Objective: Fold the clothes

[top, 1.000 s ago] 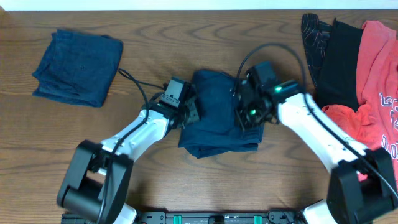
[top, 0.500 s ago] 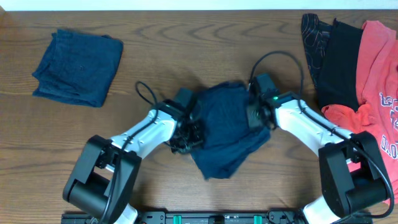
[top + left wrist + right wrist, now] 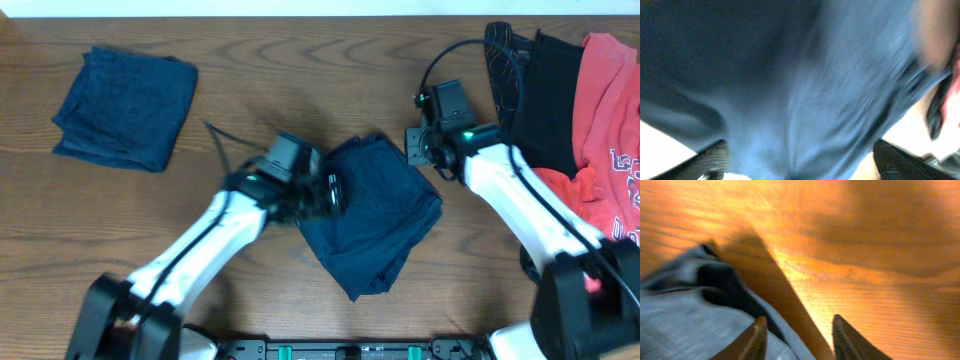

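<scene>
A folded dark blue garment (image 3: 375, 220) lies slantwise at the table's middle. My left gripper (image 3: 328, 190) is at its left edge. In the left wrist view the blue cloth (image 3: 790, 80) fills the frame, blurred. The left gripper (image 3: 800, 162) stands wide open there with cloth lying between its fingers (image 3: 710, 160). My right gripper (image 3: 415, 145) hovers just off the garment's upper right corner. Seen from the right wrist, that gripper (image 3: 800, 332) is open over the cloth's edge (image 3: 690, 310) and bare wood.
A second folded blue garment (image 3: 125, 105) rests at the far left of the wooden table (image 3: 300, 70). A pile of unfolded clothes, black (image 3: 545, 95) and red (image 3: 600, 130), lies at the right edge behind my right arm.
The blue garment has swung round and now lies diagonally, nearer the front. Both grippers have opened and let it go. My right gripper has pulled back up and to the right.
</scene>
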Robot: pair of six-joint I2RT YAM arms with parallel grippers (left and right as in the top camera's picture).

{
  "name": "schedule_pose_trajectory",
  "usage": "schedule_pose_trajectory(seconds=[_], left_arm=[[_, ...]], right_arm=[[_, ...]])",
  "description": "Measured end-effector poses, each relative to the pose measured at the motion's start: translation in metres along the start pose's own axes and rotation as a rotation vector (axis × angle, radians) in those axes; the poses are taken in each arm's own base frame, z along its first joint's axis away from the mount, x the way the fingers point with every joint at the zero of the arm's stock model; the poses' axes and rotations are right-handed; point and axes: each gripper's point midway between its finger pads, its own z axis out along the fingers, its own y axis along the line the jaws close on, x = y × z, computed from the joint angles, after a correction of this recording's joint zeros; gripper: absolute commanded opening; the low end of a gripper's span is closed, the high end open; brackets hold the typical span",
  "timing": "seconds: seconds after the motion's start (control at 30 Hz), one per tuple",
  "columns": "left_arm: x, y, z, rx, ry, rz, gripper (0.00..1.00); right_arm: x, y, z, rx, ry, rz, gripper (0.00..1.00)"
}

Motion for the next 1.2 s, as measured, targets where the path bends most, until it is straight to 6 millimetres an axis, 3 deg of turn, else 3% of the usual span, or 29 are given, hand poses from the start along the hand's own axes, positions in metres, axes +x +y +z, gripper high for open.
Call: schedule_pose_trajectory(seconds=[0.07, 0.17, 0.27, 0.33, 0.43, 0.53, 0.6, 0.77, 0.87, 0.97, 1.1, 1.17, 1.2], left_arm=[[-0.038, 0.002, -0.017, 0.006, -0.152, 0.08, 0.98], [-0.077, 0.02, -0.029, -0.028, -0.284, 0.118, 0.98], [-0.1, 0.048, -0.021, -0.06, -0.318, 0.112, 0.98], [-0.103, 0.065, -0.008, -0.065, -0.291, 0.098, 0.98], [-0.086, 0.083, 0.02, -0.043, -0.172, 0.065, 0.97], [-0.049, 0.089, 0.042, -0.011, -0.004, 0.016, 0.71], [-0.028, 0.086, 0.041, 0.008, 0.092, -0.018, 0.64], [0.042, 0.088, 0.026, -0.016, 0.373, -0.181, 0.69], [0.069, 0.089, 0.014, -0.045, 0.486, -0.267, 0.74], [0.076, 0.089, 0.01, -0.055, 0.518, -0.301, 0.77], [0.063, 0.086, 0.014, -0.031, 0.461, -0.274, 0.8], [0.046, 0.083, 0.014, -0.003, 0.385, -0.237, 0.88], [0.034, 0.08, 0.013, 0.017, 0.335, -0.212, 0.99]], right_arm=[[-0.009, 0.003, -0.021, -0.025, -0.042, 0.001, 0.46], [-0.016, 0.008, -0.05, -0.069, -0.083, 0.003, 0.47], [-0.01, 0.012, -0.063, -0.101, -0.069, 0.001, 0.48], [-0.003, 0.014, -0.063, -0.113, -0.041, 0.0, 0.48], [0.004, 0.014, -0.062, -0.118, -0.009, -0.001, 0.49], [0.008, 0.015, -0.062, -0.125, 0.006, -0.002, 0.49], [0.01, 0.015, -0.062, -0.125, 0.015, -0.002, 0.49], [0.019, 0.013, -0.062, -0.119, 0.052, -0.002, 0.51], [0.022, 0.013, -0.062, -0.116, 0.065, -0.003, 0.51], [0.025, 0.011, -0.062, -0.109, 0.075, -0.003, 0.52], [0.028, 0.01, -0.062, -0.102, 0.088, -0.004, 0.52], [0.029, 0.009, -0.062, -0.099, 0.094, -0.004, 0.52], [0.03, 0.009, -0.062, -0.097, 0.096, -0.004, 0.52]])
